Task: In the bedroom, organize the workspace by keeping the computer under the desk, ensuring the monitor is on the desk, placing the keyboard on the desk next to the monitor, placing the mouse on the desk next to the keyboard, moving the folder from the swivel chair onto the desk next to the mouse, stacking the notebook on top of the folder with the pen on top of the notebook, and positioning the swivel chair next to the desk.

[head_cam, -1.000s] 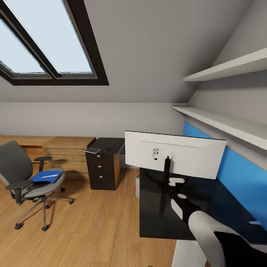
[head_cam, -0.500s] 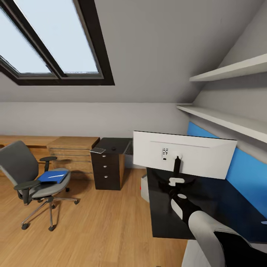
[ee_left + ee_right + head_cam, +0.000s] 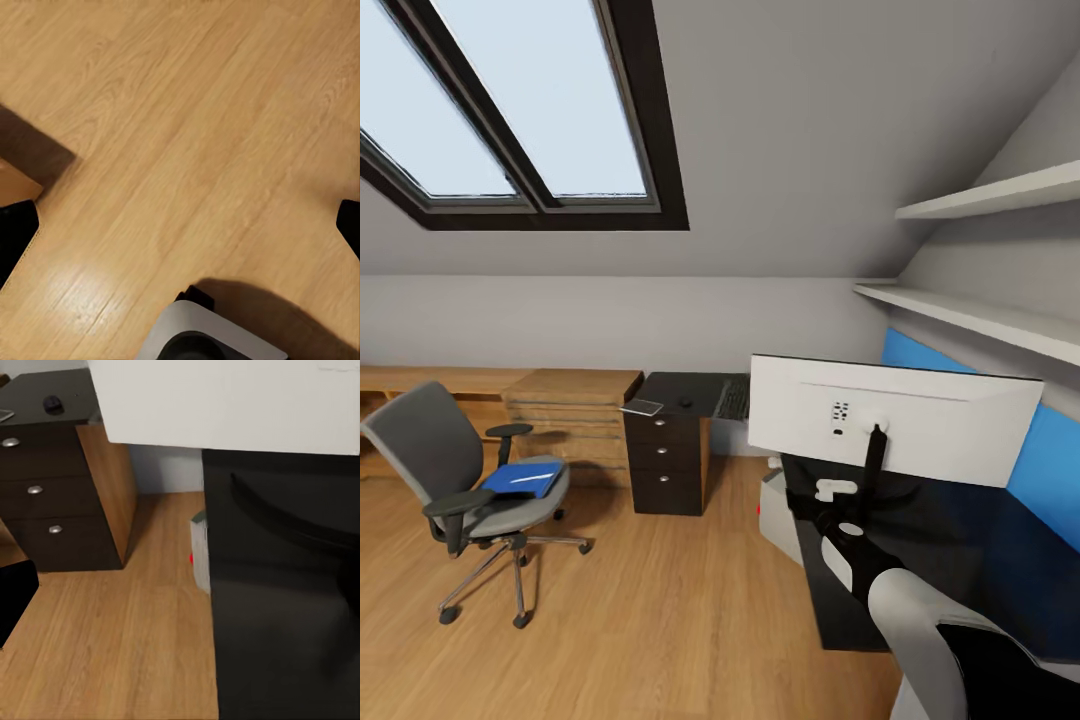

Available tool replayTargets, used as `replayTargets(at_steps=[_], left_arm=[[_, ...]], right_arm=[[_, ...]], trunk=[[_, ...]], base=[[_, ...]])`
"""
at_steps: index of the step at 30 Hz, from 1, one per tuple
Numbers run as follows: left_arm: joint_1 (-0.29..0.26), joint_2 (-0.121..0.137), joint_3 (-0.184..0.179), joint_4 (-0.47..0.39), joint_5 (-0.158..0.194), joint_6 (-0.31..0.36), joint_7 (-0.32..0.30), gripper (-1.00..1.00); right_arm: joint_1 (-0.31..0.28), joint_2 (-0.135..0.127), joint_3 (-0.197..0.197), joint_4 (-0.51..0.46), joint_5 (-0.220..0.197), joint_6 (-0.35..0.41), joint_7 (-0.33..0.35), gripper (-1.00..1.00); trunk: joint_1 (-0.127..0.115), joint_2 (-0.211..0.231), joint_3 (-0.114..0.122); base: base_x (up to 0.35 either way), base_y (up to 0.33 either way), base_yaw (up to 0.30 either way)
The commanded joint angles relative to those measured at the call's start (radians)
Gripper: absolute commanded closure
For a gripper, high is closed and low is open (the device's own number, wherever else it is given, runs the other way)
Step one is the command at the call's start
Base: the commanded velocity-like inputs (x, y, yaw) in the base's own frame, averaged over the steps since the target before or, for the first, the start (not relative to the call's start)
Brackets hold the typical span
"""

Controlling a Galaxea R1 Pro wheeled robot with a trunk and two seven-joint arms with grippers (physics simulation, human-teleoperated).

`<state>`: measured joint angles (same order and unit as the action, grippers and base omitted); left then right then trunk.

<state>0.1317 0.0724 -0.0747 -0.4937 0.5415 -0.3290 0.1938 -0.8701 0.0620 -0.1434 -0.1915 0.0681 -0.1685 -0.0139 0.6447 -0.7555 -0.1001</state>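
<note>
The monitor (image 3: 895, 420) stands on the black desk (image 3: 950, 570), its white back toward me. On the desk's far wing lie the keyboard (image 3: 732, 398), the mouse (image 3: 685, 402) and the grey notebook (image 3: 643, 407), above the dark drawer unit (image 3: 670, 465). The grey computer (image 3: 780, 505) sits on the floor at the desk's edge. At the left, the swivel chair (image 3: 470, 480) carries the blue folder (image 3: 522, 479); a thin white line on it looks like the pen (image 3: 525, 478). My right gripper (image 3: 180, 585) hangs open over the desk edge, below the monitor (image 3: 225, 405). My left gripper (image 3: 180, 225) is open above bare floor.
A light wooden drawer cabinet (image 3: 575, 415) and a low wooden bench stand along the far wall. Two white shelves (image 3: 980, 320) run above the desk under the sloped ceiling. Wooden floor (image 3: 650, 610) lies between chair and desk. My base (image 3: 210, 337) shows under the left gripper.
The whole view has slid rightward, so the camera has moved. The chair, desk and monitor keep their places in the room. My right arm holds the same pose.
</note>
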Motion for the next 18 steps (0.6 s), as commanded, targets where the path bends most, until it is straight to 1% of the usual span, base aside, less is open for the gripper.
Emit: replayTargets(at_steps=[1, 5, 12, 18], left_arm=[[0.000, 0.001, -0.008, -0.002, 0.005, -0.002, 0.007, -1.00], [0.000, 0.000, -0.009, -0.002, 0.005, -0.001, 0.007, -1.00], [0.000, -0.002, -0.010, -0.002, 0.005, -0.002, 0.007, -1.00], [0.000, -0.002, -0.010, -0.002, 0.005, -0.001, 0.007, -1.00]], right_arm=[[-0.001, 0.001, -0.007, 0.001, 0.007, -0.003, -0.001, -1.00], [-0.001, 0.001, -0.007, 0.001, 0.007, -0.003, -0.001, -1.00], [-0.001, 0.001, -0.007, 0.001, 0.007, -0.003, -0.001, -1.00], [-0.001, 0.001, -0.008, 0.001, 0.007, -0.004, -0.001, -1.00]], trunk=[[0.001, -0.001, -0.001], [0.001, -0.001, -0.001], [0.001, -0.001, -0.001], [-0.022, 0.041, 0.017]], base=[[0.186, 0.273, 0.000], [0.199, 0.220, 0.000], [0.064, 0.057, 0.000], [0.010, 0.009, 0.000]])
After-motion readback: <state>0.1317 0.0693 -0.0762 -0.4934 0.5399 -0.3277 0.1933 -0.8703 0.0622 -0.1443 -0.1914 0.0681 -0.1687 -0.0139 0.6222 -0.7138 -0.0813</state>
